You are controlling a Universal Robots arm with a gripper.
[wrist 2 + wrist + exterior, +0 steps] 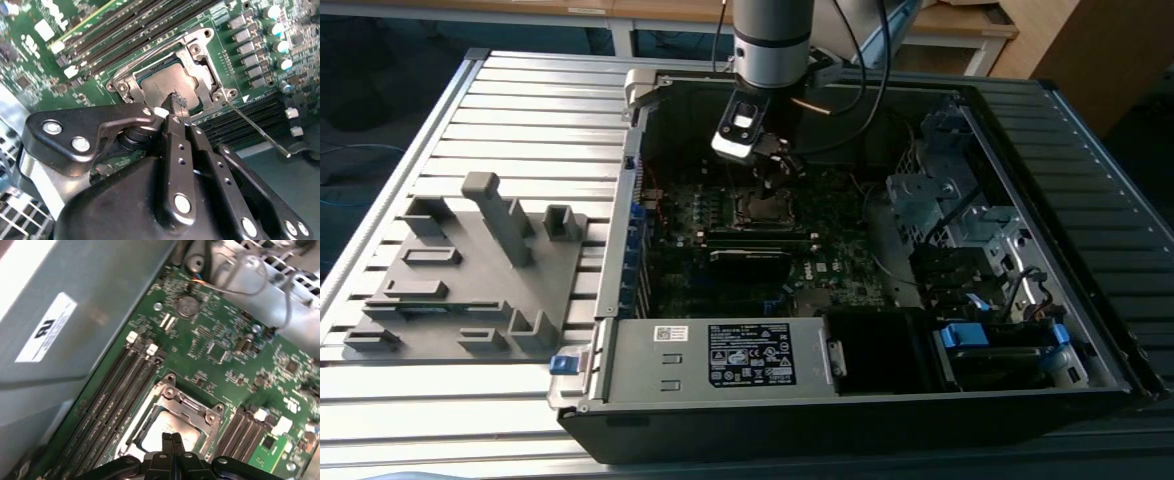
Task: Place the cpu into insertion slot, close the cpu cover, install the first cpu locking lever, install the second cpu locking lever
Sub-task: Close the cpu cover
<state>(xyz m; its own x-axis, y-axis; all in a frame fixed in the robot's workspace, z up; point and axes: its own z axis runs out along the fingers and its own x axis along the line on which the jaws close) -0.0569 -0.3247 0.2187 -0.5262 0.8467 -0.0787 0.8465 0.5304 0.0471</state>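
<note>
Black gripper (pixel 175 101) pinched shut, empty, tips over dull silver square cpu (pixel 165 82); silvery metal frame cover (pixel 197 43) rims it; black memory slots (pixel 130 30) crowd both sides; thin steel lever (pixel 260 131) juts aside.

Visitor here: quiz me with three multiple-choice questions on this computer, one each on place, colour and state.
1. Where is the silver chip? A circuit board B floor C shelf
2. The board's colour? A red B green C white
3. The metal frame around the chip? A upright B removed C folded flat
Answers: 1 A, it lies in the board's square seat under the hand; 2 B, green in both wrist views; 3 C, it rests on the chip's edges.
</note>
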